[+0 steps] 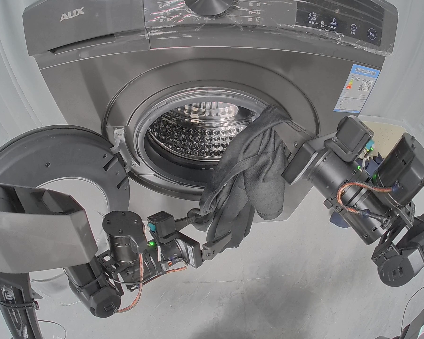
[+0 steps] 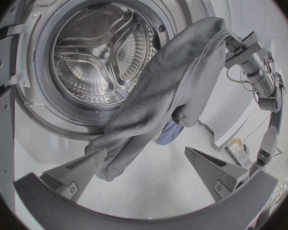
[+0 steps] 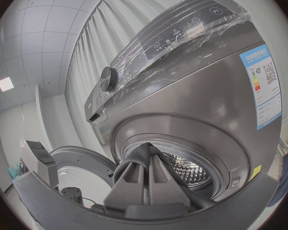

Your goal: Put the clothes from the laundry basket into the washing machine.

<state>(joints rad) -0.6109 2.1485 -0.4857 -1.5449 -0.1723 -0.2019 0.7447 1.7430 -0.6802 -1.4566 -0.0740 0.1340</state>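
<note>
Item: dark grey garment (image 1: 254, 175), a knitted or mesh-textured cloth, one piece. Location: hanging in front of the open washing machine (image 1: 80, 85), its top corner raised to the right rim of the round opening, its body draped down across the lower right of the opening, not yet inside the drum (image 1: 198, 128). The door (image 1: 56, 161) is swung fully open to the left. Holders: the right gripper (image 3: 147, 158) has its fingers pressed together on the top fold of the garment. The left gripper (image 2: 144, 151) sits low, its fingers spread, with the bottom end of the garment lying against one finger (image 2: 97, 155) and not pinched. Also noted: a blue cloth (image 2: 169, 133) low beside the machine, behind the grey one. Handling, as judged: light, limp, no stiffness, so it will sag and fold wherever it is unsupported. The textured weave should grip well and is unlikely to slip. Nothing fragile. The trailing end may snag on the door rim or hang outside the opening. Best hold: bunch the low hanging end so both ends can be carried into the drum together.
</note>
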